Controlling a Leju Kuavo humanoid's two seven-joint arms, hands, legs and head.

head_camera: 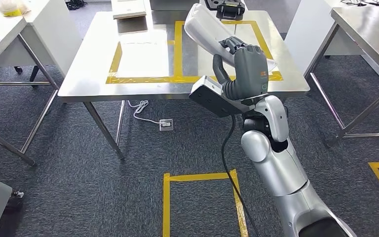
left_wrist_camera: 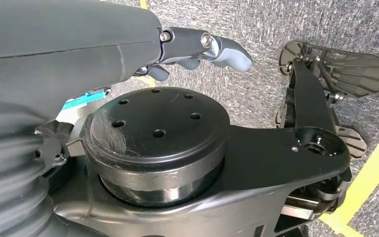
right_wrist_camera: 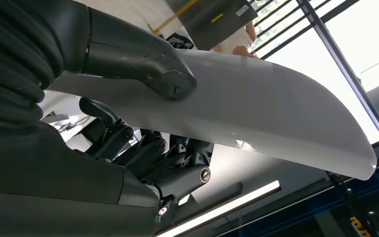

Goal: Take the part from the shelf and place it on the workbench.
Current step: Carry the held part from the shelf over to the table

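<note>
My right hand (head_camera: 246, 66) grips a long white curved part (head_camera: 205, 27), raised and slanting up and away above the right half of the steel workbench (head_camera: 89, 74). In the right wrist view the thumb (right_wrist_camera: 143, 64) presses on one face of the white part (right_wrist_camera: 276, 113) while the dark fingers (right_wrist_camera: 163, 158) curl under the other. The part hangs over the right yellow-taped rectangle (head_camera: 264, 39) on the bench top. My left hand (left_wrist_camera: 202, 49) hangs low beside my body, fingers apart, holding nothing.
A thin board (head_camera: 128, 11) lies at the bench's far edge and a dark device (head_camera: 224, 7) sits behind the part. Other steel tables stand left (head_camera: 0, 34) and right (head_camera: 370, 29). A white cable and socket (head_camera: 165, 124) lie under the bench. Yellow floor tape (head_camera: 200, 176) marks the carpet.
</note>
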